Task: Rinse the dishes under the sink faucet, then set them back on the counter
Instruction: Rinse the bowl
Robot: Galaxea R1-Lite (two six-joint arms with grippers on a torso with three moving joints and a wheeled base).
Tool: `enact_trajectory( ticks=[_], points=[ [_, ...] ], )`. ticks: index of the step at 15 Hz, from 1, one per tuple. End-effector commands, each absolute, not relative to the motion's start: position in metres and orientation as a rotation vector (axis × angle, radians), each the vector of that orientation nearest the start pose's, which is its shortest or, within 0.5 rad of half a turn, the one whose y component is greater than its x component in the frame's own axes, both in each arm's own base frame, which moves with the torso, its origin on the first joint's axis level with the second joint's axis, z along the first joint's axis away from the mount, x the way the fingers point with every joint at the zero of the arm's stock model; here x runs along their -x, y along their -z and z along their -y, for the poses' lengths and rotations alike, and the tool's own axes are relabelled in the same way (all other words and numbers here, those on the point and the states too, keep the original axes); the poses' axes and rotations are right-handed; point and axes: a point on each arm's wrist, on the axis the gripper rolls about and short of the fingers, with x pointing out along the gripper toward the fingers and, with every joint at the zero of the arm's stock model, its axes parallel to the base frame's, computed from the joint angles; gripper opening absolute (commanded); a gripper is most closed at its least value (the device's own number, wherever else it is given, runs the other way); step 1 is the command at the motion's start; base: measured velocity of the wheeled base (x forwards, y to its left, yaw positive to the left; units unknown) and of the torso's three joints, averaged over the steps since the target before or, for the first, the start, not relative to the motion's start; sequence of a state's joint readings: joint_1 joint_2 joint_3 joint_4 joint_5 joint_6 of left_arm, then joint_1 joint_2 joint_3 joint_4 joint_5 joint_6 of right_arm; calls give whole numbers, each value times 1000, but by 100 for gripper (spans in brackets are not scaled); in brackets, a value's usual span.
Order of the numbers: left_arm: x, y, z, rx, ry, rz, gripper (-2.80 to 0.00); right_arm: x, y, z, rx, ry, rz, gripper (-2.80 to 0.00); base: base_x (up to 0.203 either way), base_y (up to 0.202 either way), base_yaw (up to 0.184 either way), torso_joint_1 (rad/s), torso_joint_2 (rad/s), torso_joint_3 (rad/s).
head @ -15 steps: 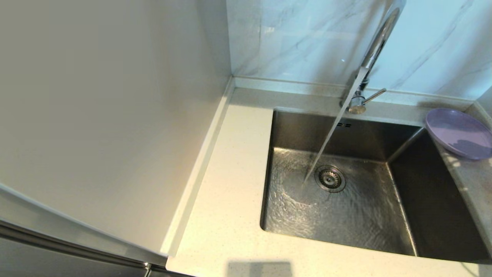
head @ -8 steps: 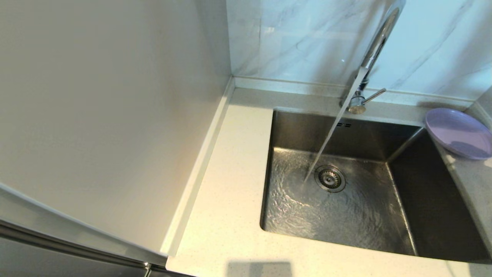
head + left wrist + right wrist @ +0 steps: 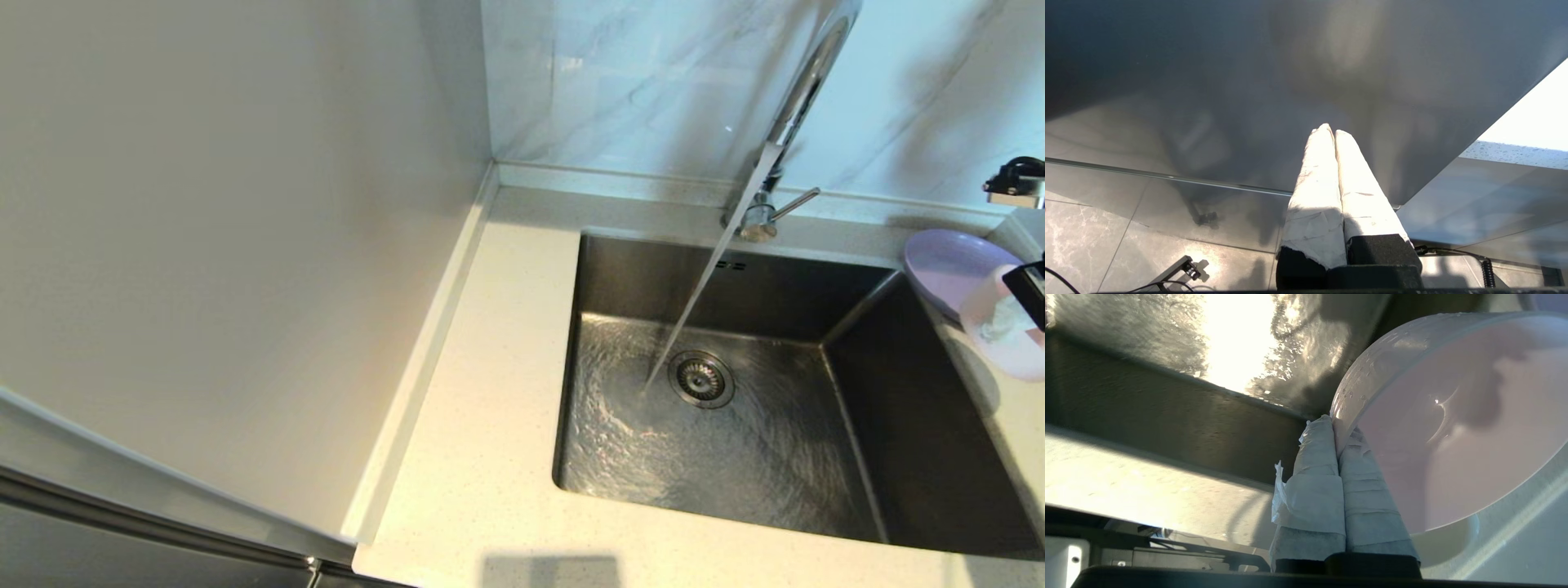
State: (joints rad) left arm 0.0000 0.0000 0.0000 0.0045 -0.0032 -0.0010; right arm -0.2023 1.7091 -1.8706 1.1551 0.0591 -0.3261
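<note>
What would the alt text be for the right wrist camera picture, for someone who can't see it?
The right tool, its fingers wrapped in white, is shut on the rim of a wet pale pink dish, held tilted. Behind them lie the steel sink and a strip of pale counter.

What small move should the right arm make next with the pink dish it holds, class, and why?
Probably carry the pink dish, pinched at its rim by the right pincer, across into the running water over the sink. It currently sits beside the lilac plate, off the stream.
</note>
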Motion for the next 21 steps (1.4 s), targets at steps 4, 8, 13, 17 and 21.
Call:
enact_trajectory(
  ticks=[4,8,13,17,21],
  points=[
    [23,-75,0,2,3,-5,-280,-238,-327,-1,280,-209,-927,-280,0,0,0,0,0,0],
    [23,-75,0,2,3,-5,-280,-230,-331,-31,406,-358,-880,-280,0,0,0,0,0,0],
    [23,-75,0,2,3,-5,-280,-226,-331,-73,583,-487,-815,-280,0,0,0,0,0,0],
    [23,-75,0,2,3,-5,-280,-231,-328,-108,738,-555,-719,-280,0,0,0,0,0,0],
    [23,-75,0,2,3,-5,-280,-238,-320,-133,808,-605,-697,-280,0,0,0,0,0,0]
  ],
)
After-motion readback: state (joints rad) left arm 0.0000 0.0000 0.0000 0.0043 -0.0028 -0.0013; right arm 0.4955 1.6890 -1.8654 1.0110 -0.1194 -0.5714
